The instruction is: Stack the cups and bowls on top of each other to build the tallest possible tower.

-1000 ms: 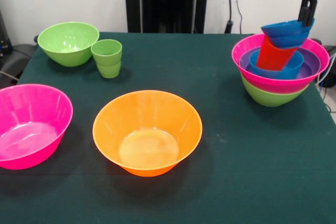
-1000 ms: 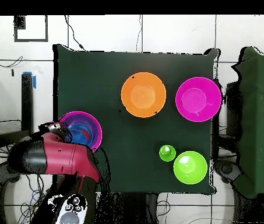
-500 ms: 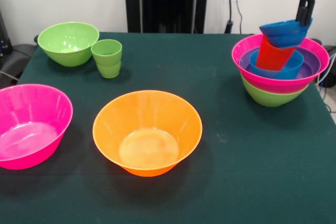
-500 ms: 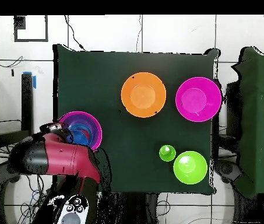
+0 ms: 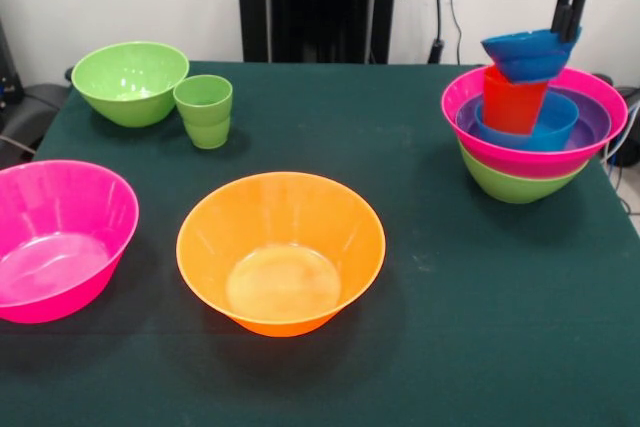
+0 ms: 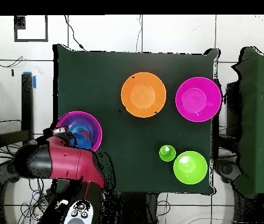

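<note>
One small blue bowl (image 5: 530, 53) pinched at its right rim by the hand (image 5: 566, 25), tilted atop the orange-red cup (image 5: 514, 99).

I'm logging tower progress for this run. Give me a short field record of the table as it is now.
tower: green base, pink bowl, purple bowl, blue bowl, orange-red cup inside, at the table's edge
top piece: small blue bowl tilted above the cup
gripper: at that bowl's rim; jaws unclear
loose bowls: orange bowl, pink bowl, green bowl
loose cup: green cup, beside the green bowl
</note>
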You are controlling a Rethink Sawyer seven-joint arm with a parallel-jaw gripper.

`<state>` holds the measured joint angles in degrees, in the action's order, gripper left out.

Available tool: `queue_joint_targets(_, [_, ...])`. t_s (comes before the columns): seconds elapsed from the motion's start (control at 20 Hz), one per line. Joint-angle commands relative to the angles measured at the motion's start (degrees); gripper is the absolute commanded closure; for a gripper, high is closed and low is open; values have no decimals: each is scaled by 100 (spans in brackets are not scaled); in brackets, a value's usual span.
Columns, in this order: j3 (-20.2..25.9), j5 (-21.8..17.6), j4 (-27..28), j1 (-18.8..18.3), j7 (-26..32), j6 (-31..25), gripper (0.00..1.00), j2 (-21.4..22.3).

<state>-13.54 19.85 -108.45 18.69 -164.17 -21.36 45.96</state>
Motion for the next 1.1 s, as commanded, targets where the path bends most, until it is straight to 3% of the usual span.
queue_joint_targets(0.05, [326, -119, -629, -163, -266, -422, 100, 32])
queue_joint_targets(1.1, [484, -162, -813, -463, -159, -343, 100, 9])
